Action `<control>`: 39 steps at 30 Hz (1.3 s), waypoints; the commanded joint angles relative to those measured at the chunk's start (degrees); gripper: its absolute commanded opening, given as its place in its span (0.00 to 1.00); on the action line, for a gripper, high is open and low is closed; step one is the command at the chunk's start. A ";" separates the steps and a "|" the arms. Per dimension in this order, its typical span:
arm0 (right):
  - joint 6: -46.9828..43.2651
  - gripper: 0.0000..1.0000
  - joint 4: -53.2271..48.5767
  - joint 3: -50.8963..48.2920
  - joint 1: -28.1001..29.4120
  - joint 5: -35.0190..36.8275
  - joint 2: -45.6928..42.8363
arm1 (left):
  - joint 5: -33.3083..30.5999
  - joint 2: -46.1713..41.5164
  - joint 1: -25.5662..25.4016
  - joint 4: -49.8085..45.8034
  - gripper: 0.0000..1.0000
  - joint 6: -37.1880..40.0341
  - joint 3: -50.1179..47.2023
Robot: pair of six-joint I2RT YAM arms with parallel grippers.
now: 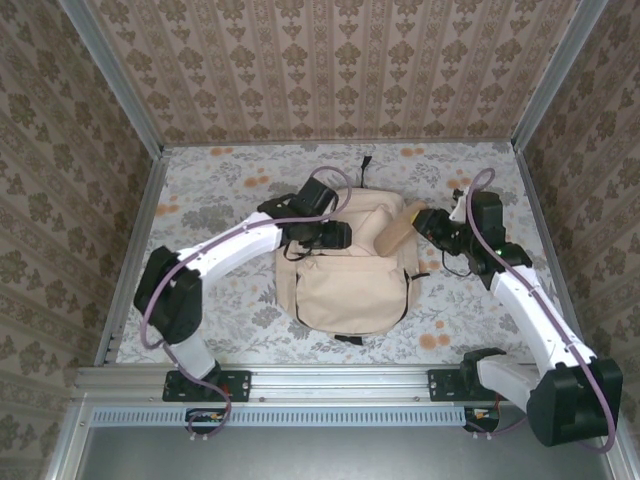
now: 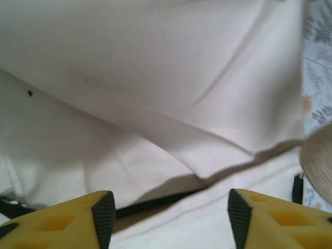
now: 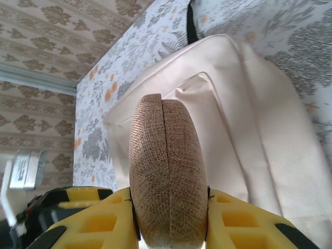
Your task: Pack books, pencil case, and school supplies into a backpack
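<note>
Nearest you, your right claw (image 3: 168, 212) is clenching the pencil case (image 3: 167, 166). The yellow fingers (image 3: 93, 220) are pressing on both of its flat sides. The pouch is standing out from the jaws along its long axis, with its rounded free end leading.

In the overhead view that free end is pointing left and slightly toward you. It is hanging over the upper right corner of the backpack (image 1: 350, 285), close above the fabric, though I cannot tell whether it is touching. The bag is therefore lying to the left of this claw, and the pouch is already aiming into it. Your right arm is the one doing the carrying.

Further in, your left claw (image 2: 166, 220) is hovering over the backpack's upper left part with its jaws standing apart and nothing between them. Below it a fold of cream cloth is casting a shadow over a black band (image 2: 155, 203). This is probably the lip of the main opening, but the wrist view is too close for me to be sure. The tan shape at that view's right edge is likely the pouch's tip.

My judgement is that the coming move is depending on that lip. The pouch is needing to travel leftward along its own length and pass under the fold, while your left claw is lifting the cloth.

Beyond both claws, the bag's top edge is lying toward the far side of the flowered table (image 1: 220, 190).
</note>
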 commanded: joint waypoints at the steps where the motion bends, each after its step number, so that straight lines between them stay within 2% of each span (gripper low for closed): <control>1: -1.62 0.28 -3.31 -1.24 -0.11 3.50 -2.78 | -3.80 4.20 -0.33 -2.78 0.56 -9.31 5.10; 7: -1.84 0.28 -4.39 -3.13 -0.07 3.69 -5.11 | -2.79 9.65 -0.85 -2.70 0.53 -14.61 8.07; 12: -1.89 0.28 -4.59 -4.18 -0.03 3.13 -6.33 | -0.96 10.92 -1.43 -1.26 0.50 -16.01 8.58; 17: -1.65 0.28 -4.53 -4.91 -0.06 2.94 -6.97 | 2.23 12.01 -1.41 1.34 0.33 -17.39 8.55; 22: -1.45 0.28 -5.25 -5.23 -0.07 3.41 -8.70 | -0.19 10.18 -1.48 1.65 0.14 -15.81 8.67; 26: -3.06 0.28 -7.94 -3.75 -0.16 5.72 -9.82 | -1.51 7.83 -1.17 1.95 0.05 -12.34 9.92; 31: -2.66 0.27 -6.77 -3.26 -0.16 5.19 -10.70 | -2.74 4.57 -0.64 2.81 0.00 -9.66 10.69; 39: 2.24 0.26 3.23 -5.21 0.08 -2.83 -7.12 | -4.94 -0.13 3.46 4.57 0.00 -10.06 6.42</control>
